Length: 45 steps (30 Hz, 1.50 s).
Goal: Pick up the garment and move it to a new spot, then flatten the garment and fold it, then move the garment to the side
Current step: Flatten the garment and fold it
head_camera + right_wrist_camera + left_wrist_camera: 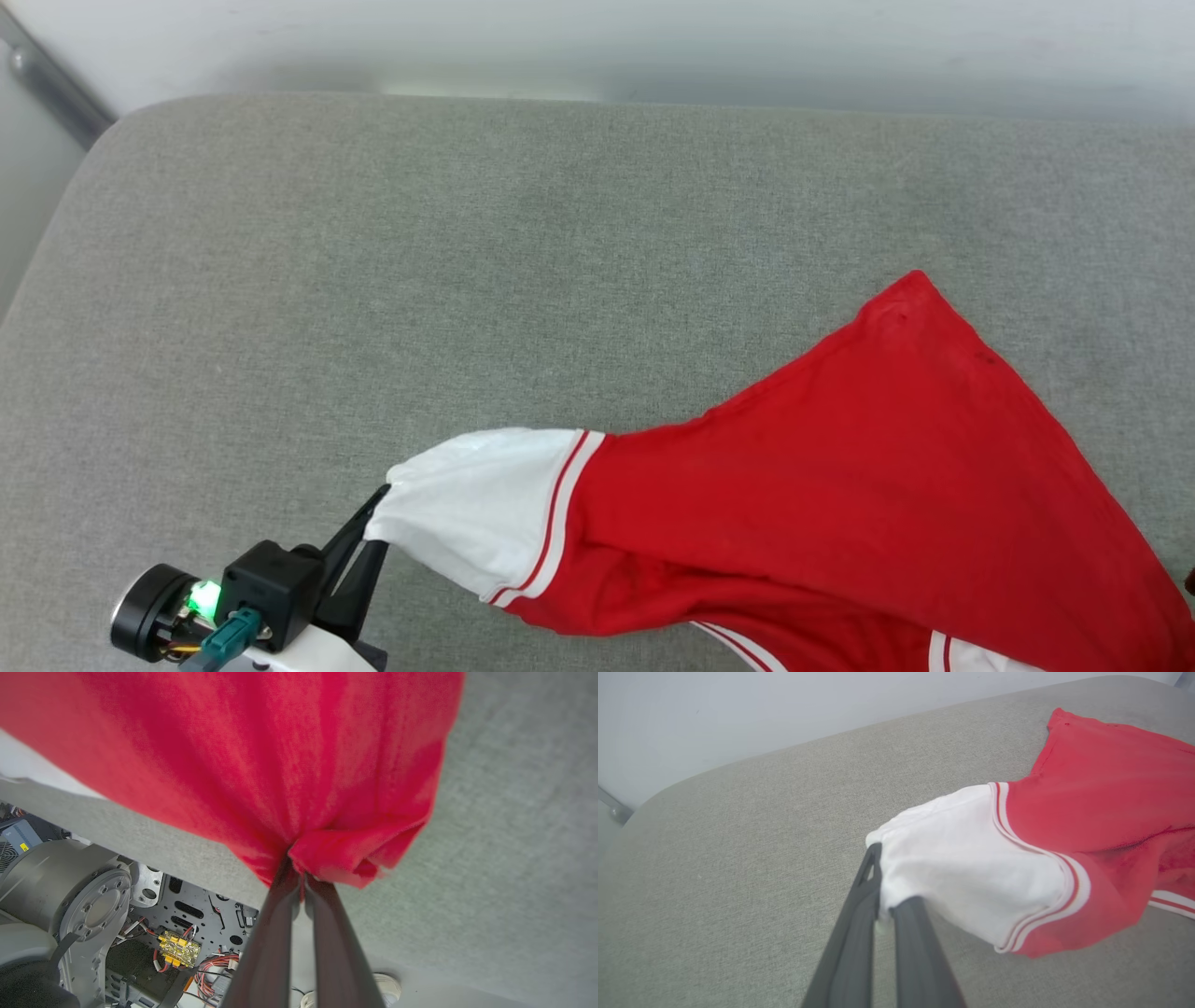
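Observation:
The garment is a red jersey with white sleeves and red-and-white trim, stretched across the lower right of the grey cushion. My left gripper is shut on the end of its white sleeve, which bunches at the gripper in the left wrist view. In the right wrist view my right gripper is shut on a gathered red edge of the garment, which hangs above the fingers. No chest print is visible.
The grey cushion spreads wide to the left and back, bounded by a pale wall behind. The robot's own base with wiring lies beyond the cushion's front edge in the right wrist view.

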{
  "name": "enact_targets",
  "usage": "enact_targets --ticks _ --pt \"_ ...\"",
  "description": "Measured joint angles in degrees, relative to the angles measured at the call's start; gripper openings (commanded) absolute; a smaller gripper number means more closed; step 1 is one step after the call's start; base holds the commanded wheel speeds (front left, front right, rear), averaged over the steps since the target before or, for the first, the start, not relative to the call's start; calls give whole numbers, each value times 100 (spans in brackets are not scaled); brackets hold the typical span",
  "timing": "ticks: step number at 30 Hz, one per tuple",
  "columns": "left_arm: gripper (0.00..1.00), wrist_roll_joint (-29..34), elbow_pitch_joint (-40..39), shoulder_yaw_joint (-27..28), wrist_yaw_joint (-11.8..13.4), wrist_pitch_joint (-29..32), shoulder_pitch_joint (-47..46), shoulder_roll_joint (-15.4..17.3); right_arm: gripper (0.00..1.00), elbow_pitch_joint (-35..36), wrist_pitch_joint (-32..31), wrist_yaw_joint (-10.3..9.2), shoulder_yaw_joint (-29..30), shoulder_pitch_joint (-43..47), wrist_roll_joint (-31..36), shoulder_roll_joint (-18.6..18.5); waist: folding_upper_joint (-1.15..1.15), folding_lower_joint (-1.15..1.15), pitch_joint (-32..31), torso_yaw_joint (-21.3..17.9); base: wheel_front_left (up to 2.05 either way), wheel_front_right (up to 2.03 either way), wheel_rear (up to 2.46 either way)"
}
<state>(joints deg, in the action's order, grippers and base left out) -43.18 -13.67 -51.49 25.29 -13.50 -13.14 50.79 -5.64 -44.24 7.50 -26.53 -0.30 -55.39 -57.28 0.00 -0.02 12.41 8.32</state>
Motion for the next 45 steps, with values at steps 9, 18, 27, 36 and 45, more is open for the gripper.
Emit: enact_targets --ticks 9,18,27,36,45 --pt "0 -1 53 -35 -7 43 -8 -68 100 445 214 3 1214 396 487 616 0 0 12 -9 0 0 0" --pt "0 38 22 -44 -14 55 -133 -158 100 1887 -688 1 2167 -1161 900 499 0 1 172 109 0 0 0" --pt "0 229 83 -62 -157 24 -516 -422 100 1269 -2384 1 777 -3540 1479 864 0 3 685 407 0 0 0" --pt "0 421 144 -29 -258 -33 -854 -665 100 -47 -2732 1 -255 -5049 1998 1356 0 3 1320 709 0 0 0" --pt "0 482 218 14 -318 -81 -966 -806 100 -511 -2358 1 -1032 -5317 1857 1346 0 3 1775 855 0 0 0"
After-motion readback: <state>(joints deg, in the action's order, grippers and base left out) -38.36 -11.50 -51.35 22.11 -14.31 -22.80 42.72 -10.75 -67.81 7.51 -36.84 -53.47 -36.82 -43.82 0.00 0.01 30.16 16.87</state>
